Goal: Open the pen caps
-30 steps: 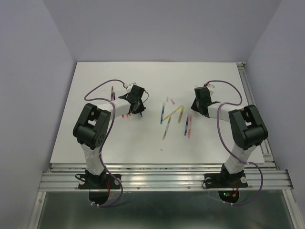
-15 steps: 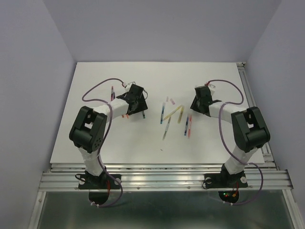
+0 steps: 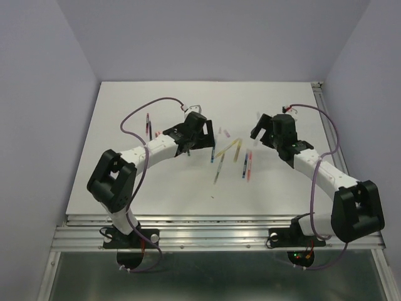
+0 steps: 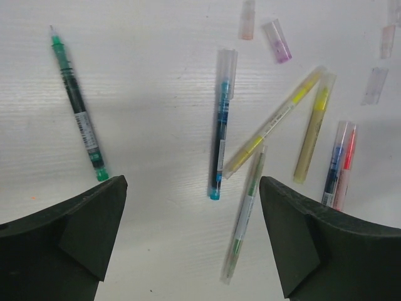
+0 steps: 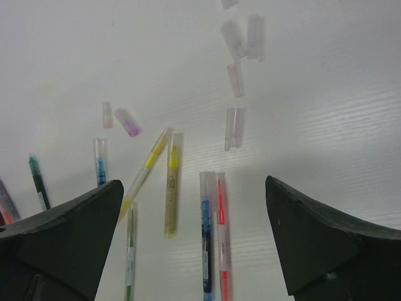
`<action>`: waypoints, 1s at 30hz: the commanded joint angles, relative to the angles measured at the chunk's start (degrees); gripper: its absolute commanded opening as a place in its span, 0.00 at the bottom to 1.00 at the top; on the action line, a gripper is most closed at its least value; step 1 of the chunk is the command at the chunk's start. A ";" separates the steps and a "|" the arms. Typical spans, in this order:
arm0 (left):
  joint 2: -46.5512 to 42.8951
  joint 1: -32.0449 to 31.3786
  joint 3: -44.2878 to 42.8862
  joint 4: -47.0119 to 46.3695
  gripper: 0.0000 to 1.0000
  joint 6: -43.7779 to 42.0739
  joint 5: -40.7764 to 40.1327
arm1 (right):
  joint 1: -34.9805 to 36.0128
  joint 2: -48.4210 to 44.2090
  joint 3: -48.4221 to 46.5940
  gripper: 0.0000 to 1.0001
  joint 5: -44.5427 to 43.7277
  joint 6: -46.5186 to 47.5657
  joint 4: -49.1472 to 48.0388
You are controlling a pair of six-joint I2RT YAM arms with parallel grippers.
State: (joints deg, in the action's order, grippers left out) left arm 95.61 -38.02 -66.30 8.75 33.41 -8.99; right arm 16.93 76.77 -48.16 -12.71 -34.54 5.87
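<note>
Left claw (image 4: 191, 200) hangs spread wide and empty above the white table (image 4: 144, 37), presumably ready for another pen. Beside its left finger lies a thin green pen (image 4: 78, 113), tip bare. Straight ahead, between its fingers, a thin teal pen (image 4: 217, 150) carries a clear tube-like cap (image 4: 227, 69) on its far end; a pale pink loose cap (image 4: 247, 19) and a purple-tinted loose cap (image 4: 277, 41) lie beyond. Right claw (image 5: 193, 188), equally spread and empty, frames a blue pen (image 5: 206, 244) and a red pen (image 5: 222, 251) lying side by side; several clear loose caps (image 5: 233, 128) sit scattered farther ahead, apart from any pen.
</note>
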 commanded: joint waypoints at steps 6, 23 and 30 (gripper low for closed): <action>11.33 -1.70 -11.81 0.30 0.95 -4.84 1.79 | -0.32 -13.31 8.78 1.00 7.17 -0.70 0.55; 25.15 -3.46 -22.29 7.77 0.55 -7.39 -1.64 | -0.23 -22.28 12.65 1.00 7.70 -0.70 2.83; 25.94 -4.61 -20.01 8.30 0.41 -9.67 -4.88 | -0.23 -22.28 12.74 1.00 4.72 -1.22 3.71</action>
State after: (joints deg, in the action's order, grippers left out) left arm 120.60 -41.69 -86.54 14.37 25.93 -10.94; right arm 16.93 55.42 -36.67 -5.67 -35.62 9.19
